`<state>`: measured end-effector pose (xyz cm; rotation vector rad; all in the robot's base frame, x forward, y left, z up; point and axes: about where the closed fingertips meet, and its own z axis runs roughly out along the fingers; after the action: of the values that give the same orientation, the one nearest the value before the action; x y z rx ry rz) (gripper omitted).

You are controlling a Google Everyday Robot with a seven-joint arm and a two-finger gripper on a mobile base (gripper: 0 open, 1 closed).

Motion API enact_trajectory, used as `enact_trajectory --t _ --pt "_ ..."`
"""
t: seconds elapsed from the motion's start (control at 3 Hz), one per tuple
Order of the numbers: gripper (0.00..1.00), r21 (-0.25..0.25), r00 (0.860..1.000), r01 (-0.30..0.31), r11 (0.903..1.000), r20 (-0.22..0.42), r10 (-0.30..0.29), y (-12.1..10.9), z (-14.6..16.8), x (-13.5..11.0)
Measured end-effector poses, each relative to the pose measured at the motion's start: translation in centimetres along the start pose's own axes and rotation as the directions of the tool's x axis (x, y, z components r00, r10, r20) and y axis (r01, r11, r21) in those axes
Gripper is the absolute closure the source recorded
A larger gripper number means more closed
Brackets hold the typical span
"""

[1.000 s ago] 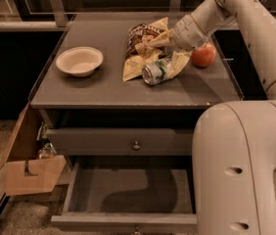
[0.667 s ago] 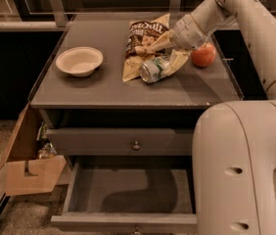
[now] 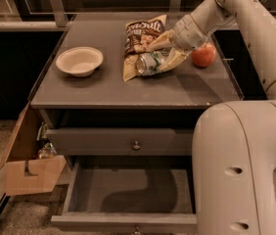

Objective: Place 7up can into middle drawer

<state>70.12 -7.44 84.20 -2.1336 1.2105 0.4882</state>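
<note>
The 7up can [image 3: 148, 63] is on its side on the cabinet top, silver with a green label, in front of the brown snack bag [image 3: 141, 33]. My gripper [image 3: 156, 58] reaches in from the right with one finger above the can and one below it, and is shut on the can's right end. The can looks slightly raised off the top. The middle drawer [image 3: 94, 192] is pulled out at the bottom of the cabinet, showing a bare grey floor and low walls.
A white bowl [image 3: 79, 61] sits at the left of the cabinet top [image 3: 103, 89]. A red apple [image 3: 204, 55] lies just right of my gripper. A closed drawer front with a knob [image 3: 136, 145] is above the open drawer. A cardboard box [image 3: 30, 173] stands at the left. My arm's body [image 3: 241, 170] fills the right foreground.
The can has shifted up and a little left between my fingers. The snack bag has moved slightly with it. The bowl and apple have not moved.
</note>
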Motion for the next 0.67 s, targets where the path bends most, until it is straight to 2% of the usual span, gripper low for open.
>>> enact_trajectory --t 0.33,0.67 --pt "1.0 0.0 1.0 0.0 1.0 0.0 0.0 0.0 0.0 0.0" --pt "1.0 0.059 0.998 0.03 0.9978 0.057 -0.033 -0.5 -0.48 -0.33"
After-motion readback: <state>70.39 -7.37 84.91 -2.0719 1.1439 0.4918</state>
